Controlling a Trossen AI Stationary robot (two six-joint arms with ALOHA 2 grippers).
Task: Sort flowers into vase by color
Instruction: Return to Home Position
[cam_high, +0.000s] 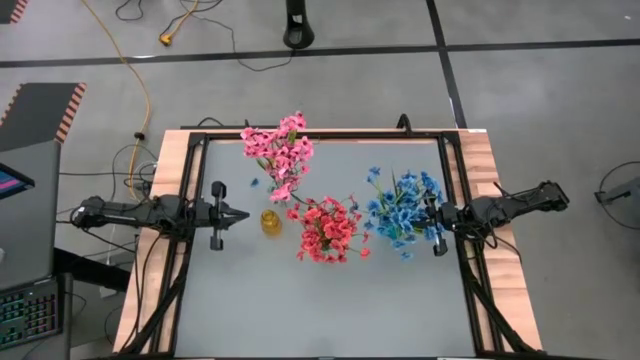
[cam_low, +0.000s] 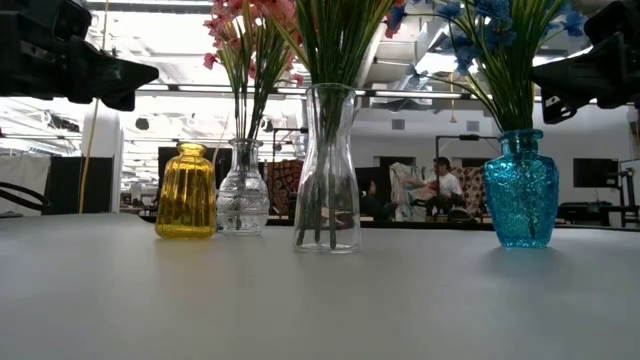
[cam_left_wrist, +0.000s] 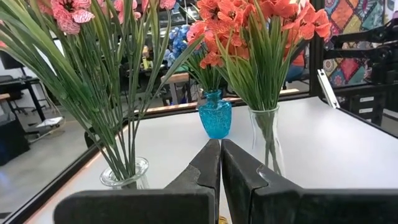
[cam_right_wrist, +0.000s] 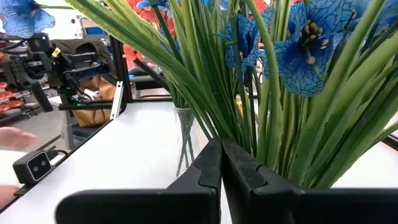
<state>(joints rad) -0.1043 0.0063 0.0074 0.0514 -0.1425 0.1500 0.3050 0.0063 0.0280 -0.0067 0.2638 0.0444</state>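
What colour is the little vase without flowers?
Amber yellow; the vase shows best in the low view.

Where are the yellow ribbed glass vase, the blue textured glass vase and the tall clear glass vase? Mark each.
yellow ribbed glass vase (cam_low: 186, 195): low view, belly.
blue textured glass vase (cam_low: 521, 195): low view, belly.
tall clear glass vase (cam_low: 328, 160): low view, waist.

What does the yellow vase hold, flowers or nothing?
Empty. No stems rise from the yellow vase; the pink flowers stand in the clear vase beside it.
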